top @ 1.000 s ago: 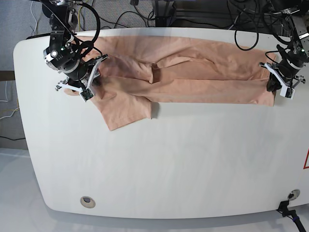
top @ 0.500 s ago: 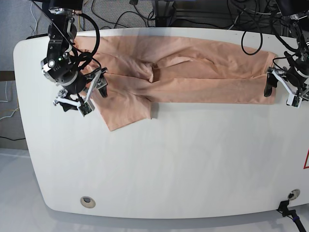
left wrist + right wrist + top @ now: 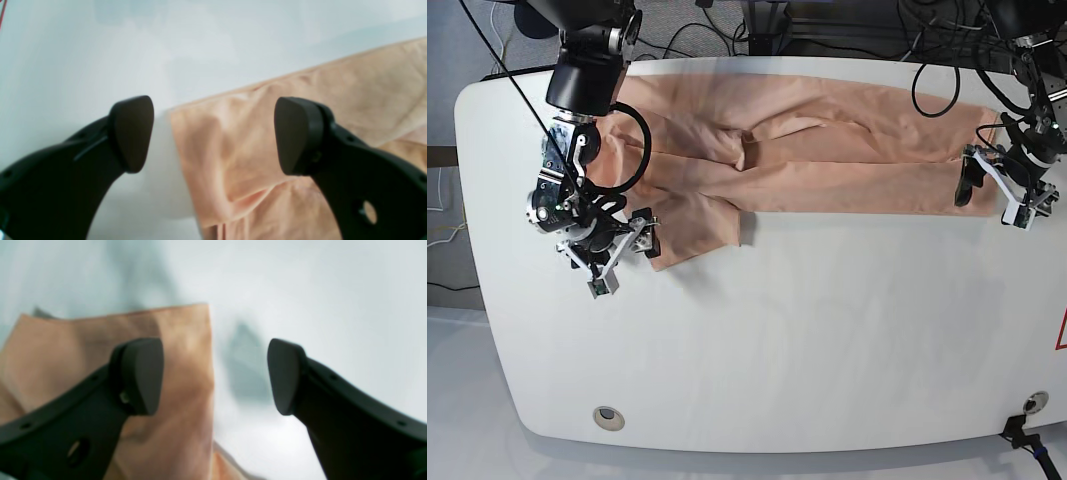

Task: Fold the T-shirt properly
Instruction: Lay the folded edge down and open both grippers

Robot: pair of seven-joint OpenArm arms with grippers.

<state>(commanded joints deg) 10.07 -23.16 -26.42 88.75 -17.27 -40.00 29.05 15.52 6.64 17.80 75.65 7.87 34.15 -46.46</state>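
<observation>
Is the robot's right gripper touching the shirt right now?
Cannot tell. The right wrist view shows the right gripper open, one finger overlapping the shirt, but neither contact nor a gap shows plainly.

White, round-cornered bench (image 3: pixel 807 330) with a small round metal-rimmed fitting (image 3: pixel 609 418) near one front corner; grey floor (image 3: pixel 457 400) visible beside it; black cables (image 3: pixel 832 44) trail behind the far edge.

And here, in the base view, the right arm (image 3: pixel 577 150) hides part of the T-shirt's (image 3: pixel 827 185) sleeve end; both wrist views crop the cloth, and the right wrist view blurs its edges.
</observation>
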